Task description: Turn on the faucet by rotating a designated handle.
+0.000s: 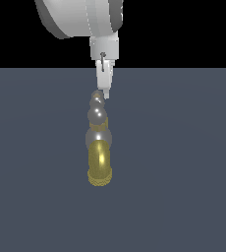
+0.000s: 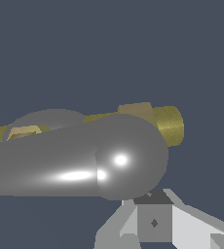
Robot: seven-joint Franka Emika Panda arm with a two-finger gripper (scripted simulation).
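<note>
On a bare, dark grey-blue floor, near the middle of the exterior view, sits the faucet (image 1: 99, 162). Its curved golden-brass spout points toward the camera and ends in a ribbed rim low in the picture. Behind and above the spout rise silver-grey rounded shapes, stacked one behind another; these belong to the round body and to the handle (image 1: 96, 114), a glossy crossbar seen here almost end-on.

From the wrist view, the handle (image 2: 80, 163) fills much of the picture as a thick shiny bar ending in a bulbous ball, with the brass spout (image 2: 168, 125) showing just behind it.

Above the faucet, the white gripper (image 1: 104, 91) hangs down from the arm, its tip at or just beside the far end of the handle. Whether it touches is not clear. Its fingers overlap from this angle, and the wrist view shows only part of their base, so whether they are apart or together cannot be told.

The likely risk is a slip. The handle's end is round and glossy, so a push off its centre could slide the finger past it without turning it. A push aimed too low might press on the faucet body instead.

No containers are visible in either view.
</note>
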